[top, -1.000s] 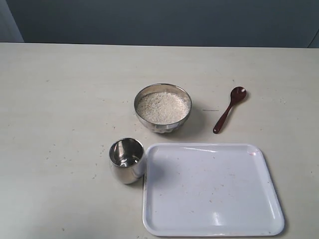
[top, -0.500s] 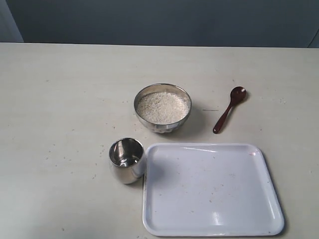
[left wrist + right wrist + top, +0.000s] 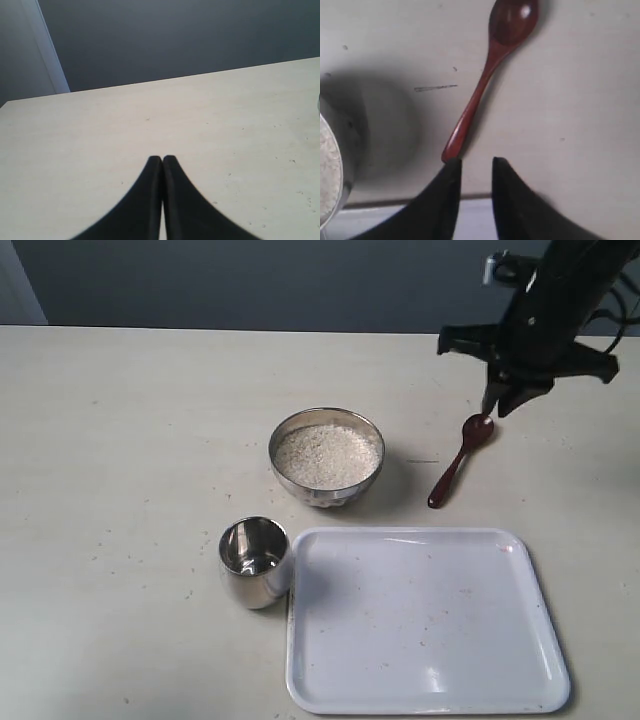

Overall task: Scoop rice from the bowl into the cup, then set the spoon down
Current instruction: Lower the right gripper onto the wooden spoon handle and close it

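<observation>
Two pairs of jaws, two different states: the right jaws stand slightly apart with a narrow gap and nothing between them, while the left jaws are pressed tight together, empty, above a bare stretch of the pale surface point(image 3: 225, 125). The dark right arm point(image 3: 540, 330) hangs at the far right, its tips just above the spoon point(image 3: 458, 462). The spoon lies flat on the surface, oval end far and handle slanting nearer and leftward. In the right wrist view the handle's tip lies just ahead of one fingertip point(image 3: 451, 172); I cannot tell whether they touch. Left of the spoon, and apart from it, sits the bowl point(image 3: 325, 496), filled with a pale heap of rice point(image 3: 327, 453). Nearer and further left stands the cup point(image 3: 256, 585), upright and right beside the left edge of a white tray point(image 3: 430, 680) that fills the near right.
</observation>
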